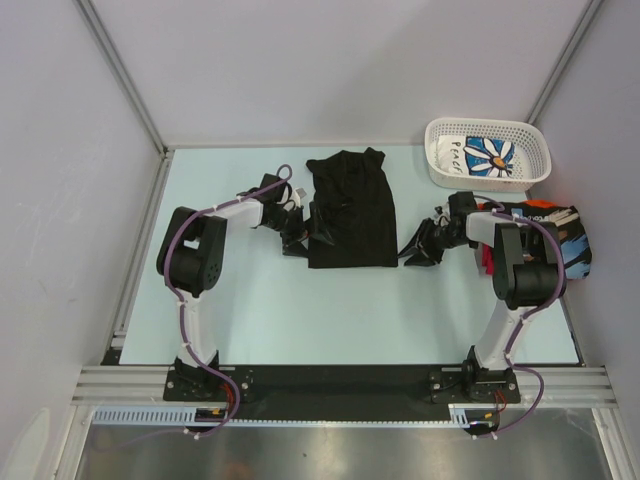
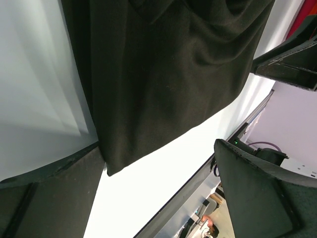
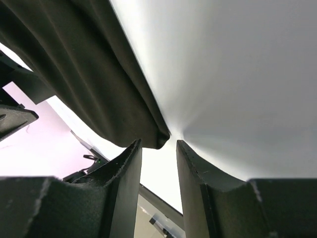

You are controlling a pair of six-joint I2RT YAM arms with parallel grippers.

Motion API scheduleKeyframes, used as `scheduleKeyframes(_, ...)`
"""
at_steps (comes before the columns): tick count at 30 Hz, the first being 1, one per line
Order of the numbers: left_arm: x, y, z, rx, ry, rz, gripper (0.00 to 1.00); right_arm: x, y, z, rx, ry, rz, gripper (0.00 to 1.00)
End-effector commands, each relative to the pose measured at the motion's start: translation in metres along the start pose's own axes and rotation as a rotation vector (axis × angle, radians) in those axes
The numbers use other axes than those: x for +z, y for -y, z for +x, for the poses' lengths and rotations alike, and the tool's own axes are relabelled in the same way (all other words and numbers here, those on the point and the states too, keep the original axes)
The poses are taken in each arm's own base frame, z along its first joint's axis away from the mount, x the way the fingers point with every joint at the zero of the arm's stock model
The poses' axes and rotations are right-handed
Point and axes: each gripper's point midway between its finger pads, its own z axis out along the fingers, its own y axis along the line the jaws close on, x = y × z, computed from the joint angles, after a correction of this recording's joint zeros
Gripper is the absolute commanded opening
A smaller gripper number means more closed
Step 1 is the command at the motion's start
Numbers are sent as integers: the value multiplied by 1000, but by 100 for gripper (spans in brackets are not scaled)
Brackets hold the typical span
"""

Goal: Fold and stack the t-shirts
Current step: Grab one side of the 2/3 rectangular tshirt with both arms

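Black t-shirt [image 1: 348, 210] lies mid-scene on the counter [image 1: 300, 310]; left fingers [image 2: 257, 193] gape wide at its near-left corner, right fingers [image 3: 124, 183] stand narrow and empty at its near-right corner. Either may miss the hem or snag only 1 layer, skewing the fold.

The black shirt [image 1: 348, 210] is soft cloth, matt, with loose wrinkles. The table [image 1: 250, 290] under it is pale and smooth, with a weak shine. The basket [image 1: 480, 178] is white plastic lattice, a little glossy. On the right gripper [image 3: 158, 145] the fingers [image 3: 124, 193] are black, matt and grainy at the edges, perhaps rubber. The rail [image 1: 120, 385] is dull grey metal.
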Motion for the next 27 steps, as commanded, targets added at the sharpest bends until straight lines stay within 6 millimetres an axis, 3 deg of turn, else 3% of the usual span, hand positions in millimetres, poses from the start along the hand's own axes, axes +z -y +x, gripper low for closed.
scheduleKeyframes(1,10,-45,20,-22,-47,-156,100,9,0,-1,-16,-11,-1,39)
scheduleKeyframes(14,12,-43,16,-32,-53,-162,100,25,-15,-7,-34,-45,-14,39)
scheduleKeyframes(15,12,-43,16,-34,-55,-163,96,26,-16,-5,-38,-54,-13,38)
scheduleKeyframes(17,14,-45,18,-38,-68,-161,81,27,-17,-5,-39,-58,-13,31)
scheduleKeyframes(18,15,-44,20,-44,-80,-152,52,28,-15,-2,-34,-72,-5,10)
scheduleKeyframes(19,16,-44,20,-45,-86,-145,37,28,-15,-1,-33,-79,-7,0)
scheduleKeyframes(21,19,-48,25,-60,-105,-154,0,26,-13,1,-30,-93,15,0)
scheduleKeyframes(27,14,-48,27,-37,-102,-175,0,13,-10,3,-67,-104,79,0)
